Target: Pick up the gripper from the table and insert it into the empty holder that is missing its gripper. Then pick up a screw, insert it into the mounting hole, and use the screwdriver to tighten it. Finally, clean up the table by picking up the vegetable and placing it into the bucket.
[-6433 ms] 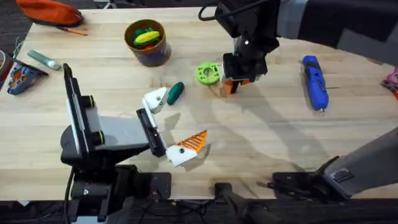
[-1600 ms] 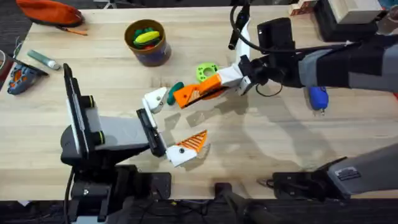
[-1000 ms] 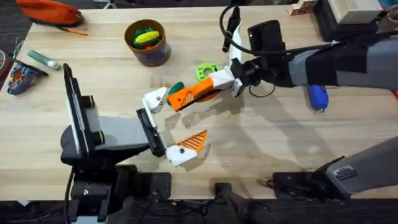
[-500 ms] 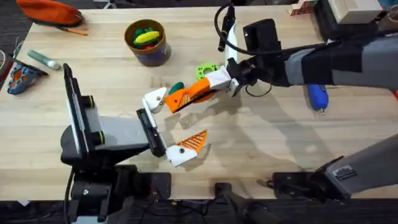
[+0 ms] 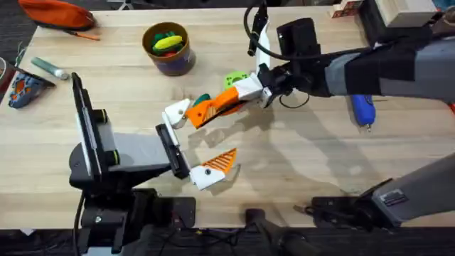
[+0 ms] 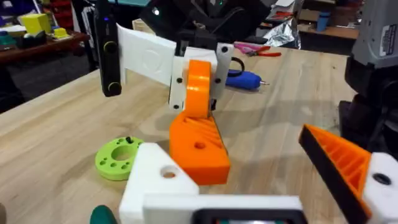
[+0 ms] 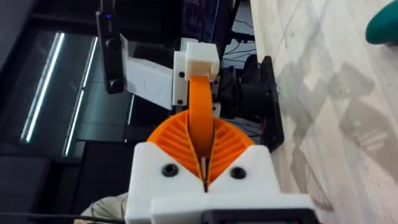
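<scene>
My right gripper [image 5: 226, 102] is shut on the orange gripper [image 5: 205, 111] and holds its tip against the empty white holder [image 5: 177, 114] of the left arm. In the left wrist view the orange gripper [image 6: 198, 149] touches the holder [image 6: 160, 180]. My left gripper [image 5: 193, 142] stands open; its other finger [image 5: 217, 165] carries an orange pad. The dark green vegetable [image 5: 201, 99] lies just behind the holder. The bucket [image 5: 168, 48] with toys stands at the back. The blue screwdriver [image 5: 362, 110] lies right, partly under the right arm. The screw stands in the green ring.
A green ring [image 5: 235, 80] lies behind the right gripper. An orange pouch [image 5: 57, 13], a marker [image 5: 50, 67] and a small tool [image 5: 25, 87] sit at the far left. Boxes [image 5: 398, 14] stand at the back right. Bare wood stretches across the front right.
The right gripper has carried the orange gripper leftward, from beside the green ring to the empty holder. The left arm has stayed still.
</scene>
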### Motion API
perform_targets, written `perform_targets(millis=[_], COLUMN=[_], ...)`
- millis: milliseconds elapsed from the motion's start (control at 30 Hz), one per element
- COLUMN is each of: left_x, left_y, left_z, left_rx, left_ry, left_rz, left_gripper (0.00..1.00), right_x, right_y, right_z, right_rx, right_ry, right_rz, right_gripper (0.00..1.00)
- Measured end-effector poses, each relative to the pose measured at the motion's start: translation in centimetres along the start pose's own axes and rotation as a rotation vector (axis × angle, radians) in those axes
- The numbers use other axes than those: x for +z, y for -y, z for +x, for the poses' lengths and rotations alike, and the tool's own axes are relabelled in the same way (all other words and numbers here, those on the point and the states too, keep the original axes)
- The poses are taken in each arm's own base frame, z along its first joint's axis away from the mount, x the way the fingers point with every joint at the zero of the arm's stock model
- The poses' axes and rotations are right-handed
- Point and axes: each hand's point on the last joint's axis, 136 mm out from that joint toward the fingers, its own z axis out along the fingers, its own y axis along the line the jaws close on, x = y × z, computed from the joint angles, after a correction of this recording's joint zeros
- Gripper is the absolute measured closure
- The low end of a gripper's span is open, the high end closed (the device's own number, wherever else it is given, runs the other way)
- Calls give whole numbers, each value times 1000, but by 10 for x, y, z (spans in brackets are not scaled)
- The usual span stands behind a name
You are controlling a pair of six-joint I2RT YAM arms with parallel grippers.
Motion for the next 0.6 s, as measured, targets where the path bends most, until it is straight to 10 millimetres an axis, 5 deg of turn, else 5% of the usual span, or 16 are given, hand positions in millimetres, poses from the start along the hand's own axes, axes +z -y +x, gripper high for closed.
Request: perform_targets(millis=[600], left_x=[0], left_y=[0], left_z=[0], left_rx=[-8], left_ry=[0], left_rz=[1], left_gripper=[15], right_x=[0], right_y=[7], right_z=[-3], right_rx=[29], right_ry=[15], right_rz=[22], right_gripper=[997])
